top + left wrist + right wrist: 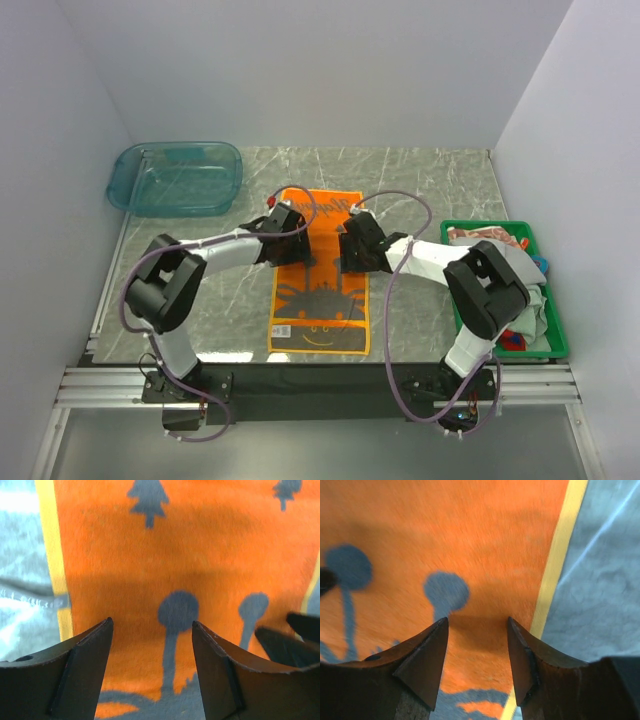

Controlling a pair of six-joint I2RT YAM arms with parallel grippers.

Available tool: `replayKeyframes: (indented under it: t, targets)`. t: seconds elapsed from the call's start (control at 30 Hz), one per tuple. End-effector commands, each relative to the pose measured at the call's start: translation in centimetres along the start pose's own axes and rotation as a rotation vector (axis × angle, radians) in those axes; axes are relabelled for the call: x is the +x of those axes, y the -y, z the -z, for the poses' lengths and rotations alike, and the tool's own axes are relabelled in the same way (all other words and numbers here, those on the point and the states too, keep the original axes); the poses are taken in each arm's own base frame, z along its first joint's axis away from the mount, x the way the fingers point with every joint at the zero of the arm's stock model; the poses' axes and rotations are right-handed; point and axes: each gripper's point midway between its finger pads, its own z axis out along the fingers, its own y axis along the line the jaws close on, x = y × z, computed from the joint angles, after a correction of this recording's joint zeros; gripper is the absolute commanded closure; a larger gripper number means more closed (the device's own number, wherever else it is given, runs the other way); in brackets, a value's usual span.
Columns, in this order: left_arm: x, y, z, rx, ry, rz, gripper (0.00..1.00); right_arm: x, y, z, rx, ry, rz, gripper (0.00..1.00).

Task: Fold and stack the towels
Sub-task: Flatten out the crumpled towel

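An orange towel with grey tree and face prints and a yellow border lies flat and unfolded on the table. Both grippers hover low over its middle, side by side. My left gripper is over the towel's left half. In the left wrist view it stands open, with only orange cloth showing between the fingers. My right gripper is over the right half, near the yellow edge. It is open too and holds nothing. More towels lie bunched in the green crate.
A green crate stands at the table's right edge. A clear teal tub sits at the back left. White walls close in the back and both sides. The marbled grey table shows around the towel.
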Motion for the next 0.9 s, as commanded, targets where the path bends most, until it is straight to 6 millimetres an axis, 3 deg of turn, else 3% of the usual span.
replayKeyframes:
  t: [0.0,0.03,0.23,0.3,0.37,0.43,0.47,0.5,0.57,0.6,0.63,0.67,0.7,0.77,0.8,0.83,0.87]
  targets:
    - [3.3,-1.2,0.6,0.023,-0.071,0.028,0.29,2.9,0.4,0.3,-0.006,-0.07,0.007,0.42]
    - [4.9,-2.1,0.7,0.024,-0.101,0.029,0.29,3.4,0.3,0.6,-0.019,-0.079,0.009,0.42]
    - [8.2,-3.9,3.7,0.051,-0.118,0.048,0.28,8.3,0.1,3.0,-0.022,-0.168,0.08,0.41]
    - [8.5,-3.3,5.2,0.075,-0.107,0.042,0.26,9.5,-0.1,3.9,-0.039,-0.19,0.093,0.41]
    - [9.0,-3.2,6.4,0.085,-0.109,0.024,0.23,9.0,-0.6,5.4,-0.066,-0.17,0.093,0.41]
    - [8.1,-2.5,7.6,0.111,-0.083,0.022,0.21,6.9,-1.5,7.1,-0.106,-0.11,0.115,0.41]
    - [7.6,-3.1,8.0,0.078,-0.065,0.005,0.2,6.1,-1.1,7.7,-0.079,-0.093,0.131,0.41]
    - [5.9,-2.3,8.7,0.086,-0.024,0.001,0.2,3.5,-1.9,8.9,-0.101,-0.023,0.162,0.41]
    - [3.1,-3.3,9.4,0.031,0.043,-0.011,0.2,-0.8,-2.1,10.4,-0.096,0.073,0.157,0.41]
    - [0.7,-2.3,10.1,0.047,0.089,-0.005,0.21,-2.4,-1.9,10.5,-0.091,0.103,0.174,0.41]
    - [-1.1,-3.1,9.8,0.018,0.109,0.013,0.22,-4.2,-1.0,10.5,-0.076,0.129,0.151,0.41]
    - [-2.5,-3.3,9.8,0.005,0.132,-0.001,0.23,-7.0,-1.5,11.2,-0.09,0.185,0.142,0.42]
    - [-5.1,-2.5,10.3,0.003,0.182,0.003,0.23,-7.9,-1.3,10.5,-0.08,0.187,0.163,0.42]
    - [-7.1,-3.4,8.6,-0.051,0.166,-0.01,0.24,-11.8,-1.1,10.7,-0.066,0.258,0.152,0.44]
    - [-9.5,-2.4,9.0,-0.04,0.198,-0.009,0.25,-12.2,-0.7,9.2,-0.049,0.239,0.159,0.46]
    - [-10.0,-3.2,7.1,-0.079,0.171,-0.018,0.27,-13.5,-0.1,8.7,-0.04,0.254,0.141,0.49]
    - [-10.8,-3.2,6.5,-0.09,0.17,-0.018,0.28,-15.0,-0.1,8.5,-0.043,0.276,0.132,0.51]
